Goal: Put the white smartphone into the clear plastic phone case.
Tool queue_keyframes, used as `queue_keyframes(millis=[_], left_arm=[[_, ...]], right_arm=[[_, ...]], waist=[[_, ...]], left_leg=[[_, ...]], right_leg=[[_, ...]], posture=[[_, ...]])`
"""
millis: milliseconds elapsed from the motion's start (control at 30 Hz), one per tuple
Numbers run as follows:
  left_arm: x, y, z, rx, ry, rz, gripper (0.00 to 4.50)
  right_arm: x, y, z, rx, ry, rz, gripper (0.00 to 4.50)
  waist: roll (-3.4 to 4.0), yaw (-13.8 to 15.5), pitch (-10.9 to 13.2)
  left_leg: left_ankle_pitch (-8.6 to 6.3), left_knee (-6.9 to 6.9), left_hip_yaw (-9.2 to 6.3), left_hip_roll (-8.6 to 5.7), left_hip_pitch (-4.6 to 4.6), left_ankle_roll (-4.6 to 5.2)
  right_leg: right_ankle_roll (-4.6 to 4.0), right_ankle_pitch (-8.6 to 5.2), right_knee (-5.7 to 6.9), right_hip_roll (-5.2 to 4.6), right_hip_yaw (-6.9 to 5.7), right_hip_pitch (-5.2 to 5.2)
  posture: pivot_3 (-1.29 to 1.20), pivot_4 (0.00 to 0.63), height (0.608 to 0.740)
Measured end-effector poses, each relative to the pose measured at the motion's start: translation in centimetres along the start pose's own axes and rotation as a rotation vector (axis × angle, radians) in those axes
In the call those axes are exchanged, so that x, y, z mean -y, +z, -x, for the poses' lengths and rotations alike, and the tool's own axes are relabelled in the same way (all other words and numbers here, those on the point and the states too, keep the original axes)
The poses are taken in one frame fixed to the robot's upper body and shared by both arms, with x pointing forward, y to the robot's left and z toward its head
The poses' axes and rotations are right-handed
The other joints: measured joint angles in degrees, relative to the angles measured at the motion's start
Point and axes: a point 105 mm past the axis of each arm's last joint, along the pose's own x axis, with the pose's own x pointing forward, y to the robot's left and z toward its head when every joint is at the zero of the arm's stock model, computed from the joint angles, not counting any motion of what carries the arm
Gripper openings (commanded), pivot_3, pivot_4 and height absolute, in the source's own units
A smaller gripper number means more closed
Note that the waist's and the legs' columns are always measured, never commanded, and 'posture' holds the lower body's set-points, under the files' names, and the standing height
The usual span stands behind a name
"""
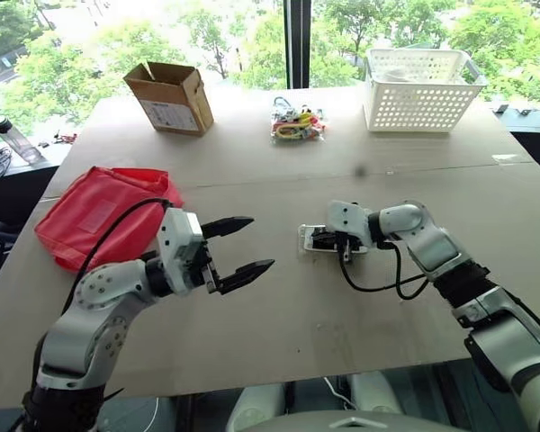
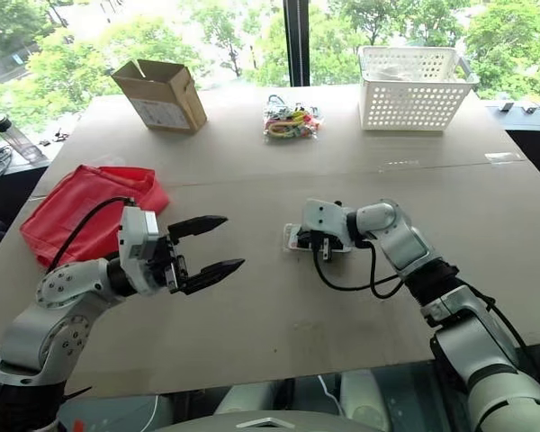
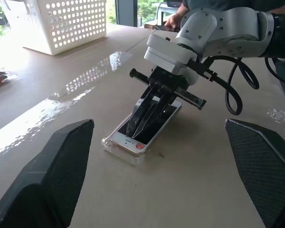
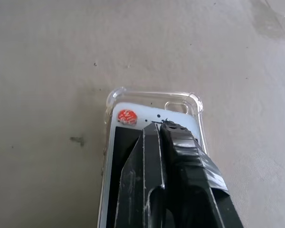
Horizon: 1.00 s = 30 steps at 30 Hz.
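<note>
Phone (image 3: 141, 129) lying screen-up on clear case (image 4: 192, 101) on table (image 1: 279, 315), near centre. Left gripper (image 1: 239, 247) hovering nearby above table, fingers spread wide, gripping nothing. Right gripper (image 3: 137, 124) clenched, tips pressing on phone screen. Farther back: red bag (image 1: 99, 211), cardboard box (image 1: 169, 97), white basket (image 1: 421, 88).

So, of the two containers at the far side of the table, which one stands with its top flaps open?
The brown cardboard box at the far left; its flaps stand open. The other, the white perforated basket at the far right, has no flaps.
</note>
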Motion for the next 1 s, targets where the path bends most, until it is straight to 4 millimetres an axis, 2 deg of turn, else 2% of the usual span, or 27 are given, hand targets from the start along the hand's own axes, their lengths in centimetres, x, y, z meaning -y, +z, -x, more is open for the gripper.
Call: queue_keyframes(millis=[133,267,400,633,1000], left_arm=[[-0.5,-0.2,0.1,-0.012,-0.001,0.008,4.5],[-0.7,-0.5,0.2,-0.02,-0.005,0.015,4.5],[-0.8,-0.8,0.4,-0.023,-0.011,0.014,4.5],[-0.8,-1.4,0.8,-0.024,-0.012,0.026,4.5],[-0.6,-1.7,0.7,-0.017,-0.002,0.023,4.5]], right_arm=[[0.6,0.1,0.9,0.068,-0.05,-0.154,0.09],[-0.2,1.2,2.5,0.102,-0.017,-0.188,0.09],[-1.1,2.3,3.1,0.121,0.029,-0.183,0.09],[-1.4,1.2,1.8,0.047,0.037,-0.169,0.09],[-0.6,0.9,0.4,-0.08,0.098,-0.046,0.09]], waist=[[0.23,0.2,0.2],[0.35,0.2,0.6],[0.39,0.0,0.8],[0.37,0.1,0.9],[0.31,0.0,0.8]], left_leg=[[0.0,0.01,0.0,0.0,-0.17,0.0],[0.0,0.03,-0.03,0.0,-0.45,0.01],[0.0,-0.05,-0.02,0.0,-0.47,0.01],[0.0,-0.04,-0.01,0.0,-0.46,0.01],[0.0,-0.03,-0.02,0.0,-0.16,0.0]], right_leg=[[0.0,0.0,0.0,-0.01,0.0,-0.16],[0.0,0.0,-0.07,-0.02,-0.03,-0.34],[0.0,0.0,-0.11,0.0,0.03,-0.43],[0.0,0.0,-0.11,0.0,0.04,-0.43],[0.0,0.0,-0.07,-0.01,0.01,-0.16]], posture=[[0.0,0.15,0.733],[0.0,0.15,0.733],[0.0,0.15,0.733],[0.0,0.15,0.733],[0.0,0.15,0.733]])
